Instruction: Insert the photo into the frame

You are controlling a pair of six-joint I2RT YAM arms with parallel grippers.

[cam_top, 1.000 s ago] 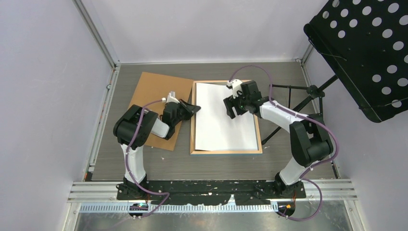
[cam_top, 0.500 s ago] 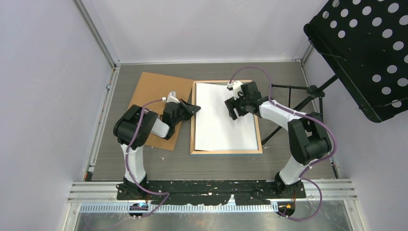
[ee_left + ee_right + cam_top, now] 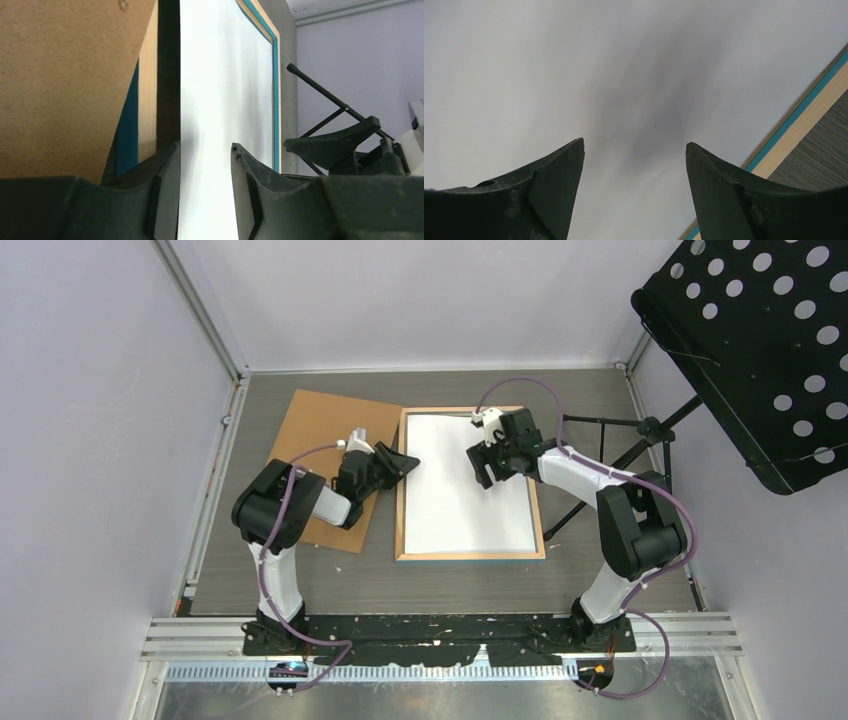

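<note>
- Large rectangular photo (image 3: 465, 495), white back upward, lies inside the thin rectangular wood-coloured, blue-edged frame (image 3: 470, 556) on the grey tabletop (image 3: 450, 585).
- Left end effector (image 3: 405, 462): fingers parted at the frame's left rail, pinching nothing.
- Right end effector (image 3: 480, 468): fingers spread wide, close over the photo.
- Flat brown backing board (image 3: 320, 425) lies beside the frame's left rail.
</note>
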